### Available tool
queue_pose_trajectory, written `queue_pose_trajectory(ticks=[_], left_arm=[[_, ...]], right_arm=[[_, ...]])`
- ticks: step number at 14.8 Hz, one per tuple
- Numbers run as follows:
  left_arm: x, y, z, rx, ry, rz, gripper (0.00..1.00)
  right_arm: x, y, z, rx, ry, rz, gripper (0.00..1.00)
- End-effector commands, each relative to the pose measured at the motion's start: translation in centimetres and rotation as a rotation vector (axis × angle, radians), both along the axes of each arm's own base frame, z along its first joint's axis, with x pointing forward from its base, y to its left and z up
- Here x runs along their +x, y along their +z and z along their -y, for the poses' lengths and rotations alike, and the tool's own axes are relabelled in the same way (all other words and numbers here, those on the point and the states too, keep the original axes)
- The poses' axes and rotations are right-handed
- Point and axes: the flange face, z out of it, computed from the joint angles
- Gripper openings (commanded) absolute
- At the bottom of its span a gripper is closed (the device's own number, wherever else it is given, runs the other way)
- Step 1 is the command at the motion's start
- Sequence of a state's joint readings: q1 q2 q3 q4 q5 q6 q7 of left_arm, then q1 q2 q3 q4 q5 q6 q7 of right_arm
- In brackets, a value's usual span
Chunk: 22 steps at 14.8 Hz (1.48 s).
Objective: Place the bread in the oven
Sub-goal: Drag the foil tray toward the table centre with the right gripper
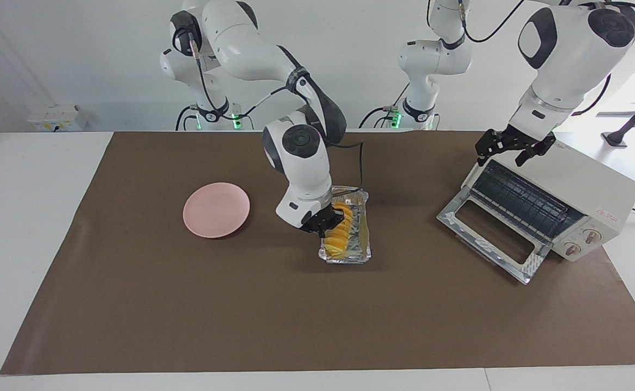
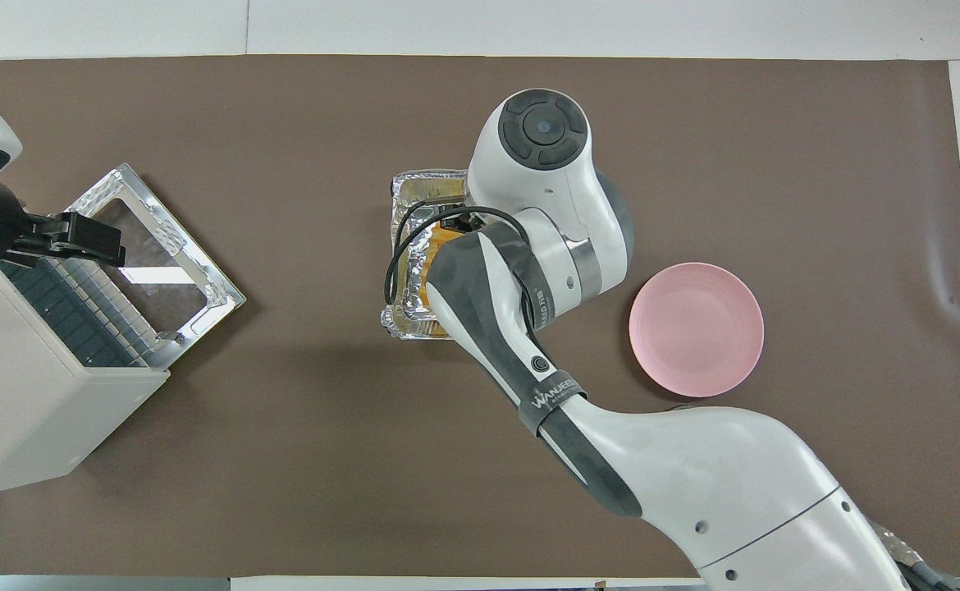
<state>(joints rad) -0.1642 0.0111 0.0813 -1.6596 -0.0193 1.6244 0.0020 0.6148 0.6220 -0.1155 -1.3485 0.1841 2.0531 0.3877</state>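
While the right gripper (image 1: 330, 221) moves above the foil tray (image 1: 362, 251), shut but not holding the bread (image 1: 341, 234), a weak pinch could scatter slices short of the open oven (image 1: 594, 187), where the left gripper (image 1: 514, 146) waits spread.

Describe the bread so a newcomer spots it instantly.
Start at the brown mat and find the crinkled foil tray at its middle, between the pink plate and the oven. The bread lies in that tray under the right gripper: overlapping yellow-orange slices, the only food here.
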Motion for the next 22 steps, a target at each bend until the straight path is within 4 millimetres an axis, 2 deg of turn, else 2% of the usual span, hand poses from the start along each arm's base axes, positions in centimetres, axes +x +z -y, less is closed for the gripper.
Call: queue_pose_trajectory(ticks=[1,5,6,10,12,13,15,16,20,21,22], left_arm=[[-0.6,0.3,-0.2,-0.006,-0.010,-0.001,1.00],[-0.6,0.3,-0.2,-0.006,-0.010,-0.001,1.00],[-0.6,0.3,-0.2,-0.006,-0.010,-0.001,1.00],[-0.6,0.3,-0.2,-0.006,-0.010,-0.001,1.00],[-0.7,0.2,-0.2,-0.005,-0.010,-0.008,1.00],[-0.8,0.3,-0.2,-0.005,-0.012,-0.014,1.00],[-1.2,0.2,0.4,-0.003,-0.009,-0.034,1.00],[-1.1,0.3,1.3,-0.002,-0.006,-0.025,1.00],[-1.7,0.0,11.5,-0.010,-0.008,0.042,1.00],[-1.7,-0.8,14.2,-0.010,-0.041,0.034,1.00],[-1.4,-2.3,18.2,-0.005,-0.039,0.010,1.00]], right_arm=[[-0.5,-1.3,-0.3,0.019,-0.012,-0.001,0.00],[-0.5,-2.6,-0.4,0.022,-0.005,0.026,0.00],[-0.6,-2.7,-0.5,0.022,-0.006,0.026,0.97],[-0.9,-2.1,-0.2,-0.003,-0.040,-0.036,1.00],[-0.4,-0.7,1.0,-0.029,-0.082,-0.076,1.00],[-0.2,-0.1,2.0,-0.043,-0.092,-0.096,1.00],[1.2,2.2,6.0,-0.059,-0.143,-0.101,1.00],[2.1,3.9,8.5,-0.046,-0.174,-0.082,1.00],[4.1,8.5,19.0,-0.030,-0.182,-0.075,1.00],[4.4,9.5,22.1,-0.028,-0.182,-0.077,1.00],[4.5,10.6,25.0,-0.025,-0.166,-0.074,1.00]])
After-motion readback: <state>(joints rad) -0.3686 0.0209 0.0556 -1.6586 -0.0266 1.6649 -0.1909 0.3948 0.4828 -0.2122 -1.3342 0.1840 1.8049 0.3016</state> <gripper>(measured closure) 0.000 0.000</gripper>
